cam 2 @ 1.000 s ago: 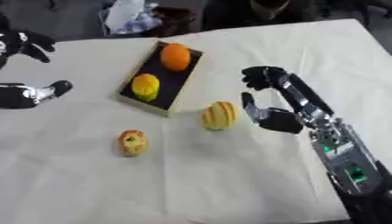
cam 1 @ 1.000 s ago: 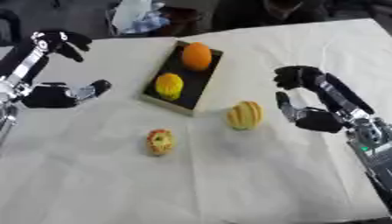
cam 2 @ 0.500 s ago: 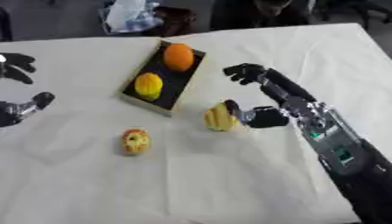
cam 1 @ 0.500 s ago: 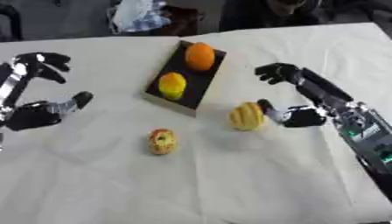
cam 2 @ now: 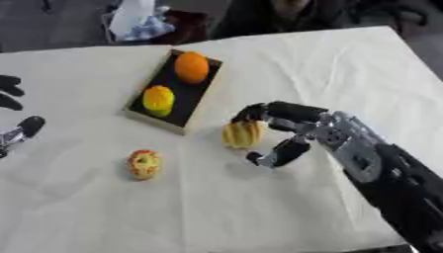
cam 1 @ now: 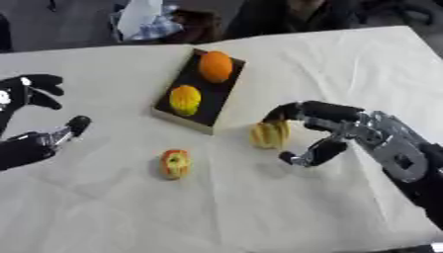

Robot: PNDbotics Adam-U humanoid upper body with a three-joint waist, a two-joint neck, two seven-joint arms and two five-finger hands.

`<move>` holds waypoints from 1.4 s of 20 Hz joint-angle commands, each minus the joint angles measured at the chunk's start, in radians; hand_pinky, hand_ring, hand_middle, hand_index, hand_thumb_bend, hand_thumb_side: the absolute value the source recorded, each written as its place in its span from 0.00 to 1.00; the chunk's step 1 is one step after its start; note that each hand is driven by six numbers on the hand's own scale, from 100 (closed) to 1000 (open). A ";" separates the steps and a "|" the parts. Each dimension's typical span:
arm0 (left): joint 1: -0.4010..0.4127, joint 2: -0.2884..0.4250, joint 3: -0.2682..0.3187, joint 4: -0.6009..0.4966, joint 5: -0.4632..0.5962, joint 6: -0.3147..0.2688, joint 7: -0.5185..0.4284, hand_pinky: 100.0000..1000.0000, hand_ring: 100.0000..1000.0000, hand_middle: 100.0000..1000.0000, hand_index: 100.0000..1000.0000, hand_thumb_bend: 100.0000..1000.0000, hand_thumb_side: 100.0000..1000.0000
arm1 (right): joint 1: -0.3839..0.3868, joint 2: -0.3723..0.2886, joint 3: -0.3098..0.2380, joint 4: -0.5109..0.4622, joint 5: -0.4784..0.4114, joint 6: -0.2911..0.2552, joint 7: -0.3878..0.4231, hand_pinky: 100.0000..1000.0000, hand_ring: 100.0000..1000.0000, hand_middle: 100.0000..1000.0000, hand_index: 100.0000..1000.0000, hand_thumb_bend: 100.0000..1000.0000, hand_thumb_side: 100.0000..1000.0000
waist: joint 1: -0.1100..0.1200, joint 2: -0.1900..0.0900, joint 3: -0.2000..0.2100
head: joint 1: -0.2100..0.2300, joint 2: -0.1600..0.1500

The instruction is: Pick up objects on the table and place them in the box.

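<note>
The scene is lit evenly and rather brightly from above; no glare is seen on the white cloth-covered table (cam 1: 259, 207). Soft, short shadows are cast: a faint grey one beneath the robot's black and silver right hand (cam 1: 333, 133), another close around the small red and yellow fruit (cam 1: 176, 163). The dark area beyond the far table edge is dim and poorly resolved. Both views are soft overall, with blocky smearing. The ribbed yellow fruit (cam 2: 242, 134) is blurred at its outline. The black left hand (cam 1: 30, 118) is smeared at the edge.
</note>
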 commanded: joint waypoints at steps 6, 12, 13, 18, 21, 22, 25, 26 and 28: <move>-0.004 0.002 0.011 -0.019 0.007 0.005 -0.001 0.67 0.54 0.58 0.77 0.51 0.36 | -0.044 0.022 -0.084 0.033 0.110 0.014 -0.095 0.82 0.85 0.86 0.93 0.17 0.14 | -0.001 -0.008 -0.003 | -0.012 -0.017; -0.002 -0.002 0.010 -0.018 0.006 0.006 -0.004 0.67 0.54 0.58 0.77 0.51 0.36 | -0.050 0.032 -0.091 0.052 0.116 0.015 -0.131 0.82 0.85 0.86 0.93 0.16 0.15 | -0.001 -0.008 -0.002 | -0.015 -0.015; -0.002 -0.002 0.010 -0.018 0.006 0.006 -0.004 0.67 0.54 0.58 0.77 0.51 0.36 | -0.053 0.033 -0.087 0.057 0.118 0.013 -0.124 0.82 0.85 0.86 0.93 0.16 0.16 | -0.001 -0.008 -0.002 | -0.015 -0.015; -0.003 -0.006 0.008 -0.017 0.006 0.006 -0.008 0.67 0.54 0.58 0.77 0.51 0.37 | -0.071 0.053 -0.054 0.132 0.146 -0.014 -0.079 0.82 0.85 0.86 0.93 0.16 0.18 | -0.002 -0.010 0.000 | -0.021 -0.014; -0.002 -0.007 0.007 -0.016 0.006 0.006 -0.011 0.67 0.54 0.58 0.77 0.50 0.37 | -0.080 0.073 -0.042 0.183 0.169 -0.038 -0.064 0.82 0.85 0.86 0.92 0.16 0.17 | -0.002 -0.010 0.001 | -0.022 -0.015; -0.002 -0.008 0.007 -0.016 0.006 0.006 -0.011 0.67 0.54 0.58 0.77 0.50 0.37 | -0.082 0.080 -0.043 0.199 0.175 -0.043 -0.065 0.81 0.85 0.86 0.91 0.15 0.17 | -0.002 -0.011 0.001 | -0.023 -0.015; -0.001 -0.009 0.007 -0.016 0.007 0.006 -0.012 0.67 0.54 0.58 0.77 0.50 0.37 | -0.090 0.094 -0.051 0.236 0.190 -0.050 -0.085 0.81 0.84 0.84 0.84 0.11 0.14 | -0.002 -0.012 0.001 | -0.023 -0.014; -0.001 -0.010 0.006 -0.016 0.007 0.006 -0.013 0.67 0.54 0.58 0.77 0.50 0.37 | -0.092 0.097 -0.054 0.242 0.193 -0.050 -0.096 0.80 0.83 0.82 0.79 0.09 0.10 | -0.002 -0.012 0.001 | -0.024 -0.014; 0.000 -0.010 0.006 -0.015 0.006 0.006 -0.014 0.67 0.54 0.58 0.77 0.50 0.37 | -0.100 0.098 -0.065 0.239 0.189 -0.047 -0.127 0.79 0.81 0.79 0.64 0.05 0.06 | -0.003 -0.013 0.001 | -0.025 -0.013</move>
